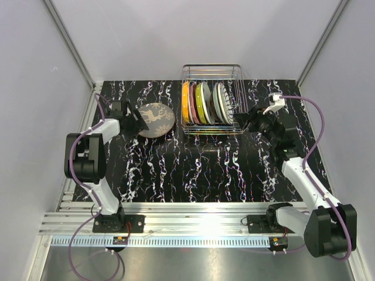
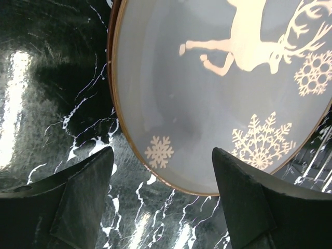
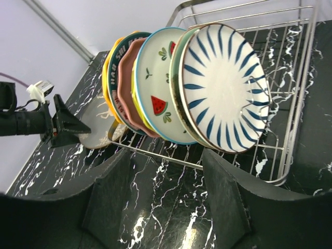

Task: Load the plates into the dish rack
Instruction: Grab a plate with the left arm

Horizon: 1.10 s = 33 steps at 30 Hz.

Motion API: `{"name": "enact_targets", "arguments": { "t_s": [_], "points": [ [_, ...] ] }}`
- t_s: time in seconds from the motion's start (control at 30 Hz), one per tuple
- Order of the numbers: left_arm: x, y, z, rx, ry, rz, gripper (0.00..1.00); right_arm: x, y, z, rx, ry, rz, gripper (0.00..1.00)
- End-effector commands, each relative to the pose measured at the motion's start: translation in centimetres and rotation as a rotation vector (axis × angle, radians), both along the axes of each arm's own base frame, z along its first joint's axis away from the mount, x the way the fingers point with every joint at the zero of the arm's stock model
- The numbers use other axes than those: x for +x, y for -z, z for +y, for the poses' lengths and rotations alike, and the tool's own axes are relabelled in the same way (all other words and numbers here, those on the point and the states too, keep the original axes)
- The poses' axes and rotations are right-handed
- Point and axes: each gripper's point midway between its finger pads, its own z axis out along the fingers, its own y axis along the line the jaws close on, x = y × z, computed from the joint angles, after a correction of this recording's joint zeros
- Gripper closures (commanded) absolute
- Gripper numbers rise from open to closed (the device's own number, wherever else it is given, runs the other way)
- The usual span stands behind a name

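- A grey metal sheet [image 1: 193, 266] lies nearest. Just beyond it a ribbed aluminium rail [image 1: 193, 218] runs along the near edge of the surface [image 1: 193, 170] and carries both arm bases [image 1: 120, 223].
- The surface is glossy black with white marble veins. Lamp glare streaks it, most brightly in the left wrist view.
- Purple cables [image 1: 73, 158] loop along each arm.
- The right gripper [image 3: 166, 155] hovers over the right far part of the surface, just off the near right corner of the rack [image 1: 233, 82]. Its jaws are apart and it grasps nothing.
- The left gripper [image 2: 162, 153] sits low over the left far part of the surface, at the left rim of the deer plate [image 1: 155, 120]. Its jaws are released and the rim reaches in between the fingers. I cannot tell whether either finger touches it.
- The deer plate lies flat on the surface, face up, just beside the rack's near left corner. It is grey-brown with a pale deer and snowflakes.
- The rack stands at the middle of the far edge.
- The other plates [image 1: 202, 102] stand on edge in the rack's left and middle slots, packed in a row. From the left they run orange, dark-rimmed, pink and watermelon-patterned, and the last on the right is blue-rayed. The rack's right end is bare wire.
- Plain pale walls [image 1: 193, 35] close in the left, far and right sides.
- Aluminium posts [image 1: 69, 44] rise at the two far corners.
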Motion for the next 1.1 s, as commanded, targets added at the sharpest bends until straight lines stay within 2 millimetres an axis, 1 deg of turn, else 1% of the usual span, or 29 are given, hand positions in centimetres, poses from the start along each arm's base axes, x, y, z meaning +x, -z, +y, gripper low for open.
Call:
{"name": "enact_targets", "arguments": {
  "t_s": [0.0, 0.17, 0.27, 0.3, 0.37, 0.4, 0.5, 0.6, 0.63, 0.73, 0.77, 0.93, 1.03, 1.07],
  "points": [
    [1.4, -0.5, -0.2, -0.052, -0.030, -0.042, 0.22, -0.2, -1.9, 1.1, -0.015, -0.042, -0.085, 0.35],
    [1.0, 0.4, -0.4, -0.074, -0.052, -0.016, 0.23, -0.5, -1.8, 1.8, -0.026, -0.059, -0.091, 0.36],
    [0.9, 0.8, -0.3, -0.074, -0.063, -0.007, 0.27, -0.7, -1.7, 2.1, -0.033, -0.066, -0.094, 0.36],
    [0.8, 0.9, -0.3, -0.071, -0.064, -0.004, 0.30, -0.7, -1.8, 2.1, -0.034, -0.067, -0.096, 0.37],
    [0.6, 1.1, -0.2, -0.068, -0.068, 0.003, 0.33, -0.8, -1.9, 2.1, -0.039, -0.066, -0.101, 0.37],
    [0.6, 1.2, -0.2, -0.068, -0.070, 0.007, 0.37, -1.0, -2.0, 2.3, -0.039, -0.070, -0.106, 0.37],
    [0.2, 1.5, -0.1, -0.064, -0.073, 0.019, 0.41, -1.4, -2.3, 2.6, -0.042, -0.084, -0.120, 0.38],
    [-0.3, 1.8, 0.0, -0.061, -0.077, 0.032, 0.51, -2.1, -2.9, 3.7, -0.060, -0.124, -0.151, 0.39],
    [-0.3, 1.8, 0.0, -0.060, -0.079, 0.033, 0.51, -2.3, -3.0, 3.9, -0.063, -0.132, -0.157, 0.39],
    [-1.3, 2.5, -0.2, -0.077, -0.091, 0.046, 0.61, -2.9, -3.5, 4.6, -0.072, -0.153, -0.177, 0.39],
    [-1.3, 2.4, -0.2, -0.077, -0.093, 0.040, 0.65, -3.1, -3.6, 4.7, -0.072, -0.157, -0.181, 0.39],
    [-2.1, 2.3, -0.3, -0.085, -0.103, 0.046, 0.71, -3.8, -4.2, 5.5, -0.091, -0.182, -0.205, 0.39],
    [-2.5, 2.1, -0.2, -0.082, -0.104, 0.045, 0.76, -4.4, -4.5, 6.5, -0.109, -0.215, -0.227, 0.40],
    [-2.5, 2.0, -0.2, -0.081, -0.105, 0.043, 0.79, -4.9, -4.7, 7.3, -0.113, -0.242, -0.236, 0.40]
  ]
}}
